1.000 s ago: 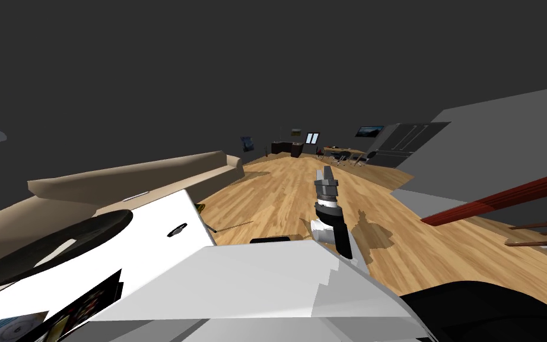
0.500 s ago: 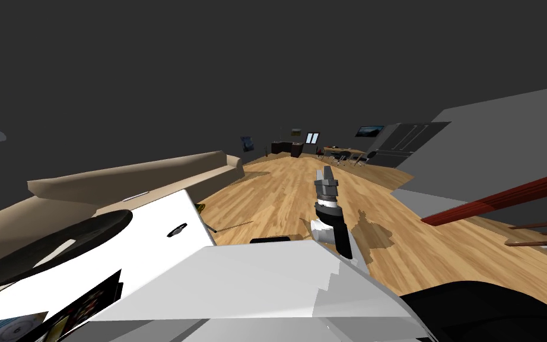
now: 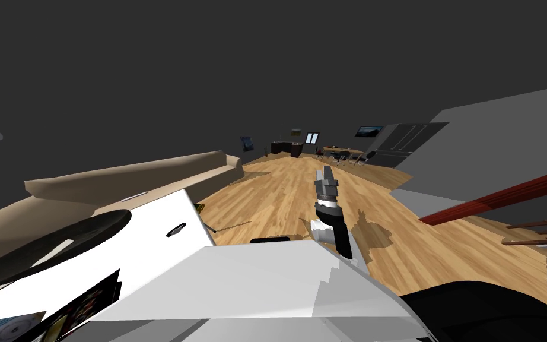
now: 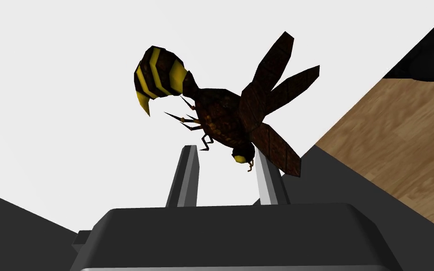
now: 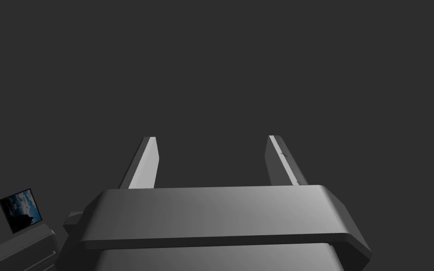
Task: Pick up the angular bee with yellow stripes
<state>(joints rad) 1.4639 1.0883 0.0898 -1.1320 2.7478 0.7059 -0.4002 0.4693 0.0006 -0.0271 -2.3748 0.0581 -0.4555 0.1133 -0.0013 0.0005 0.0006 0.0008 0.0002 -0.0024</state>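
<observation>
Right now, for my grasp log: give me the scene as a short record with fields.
bee: dark brown, yellow-striped tail, in the air below white tabletop
left pincer: narrow gap; bee's head by one fingertip, contact unclear
right pincer: open, empty, raised
grasp: unclear

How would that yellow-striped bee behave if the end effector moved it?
The bee looks stiff: its angular body and wings hold flat facets. Its thin legs and spread wings seem fragile and apt to snag. Pushed on the white surface, it would probably skid or tip, not roll.
</observation>
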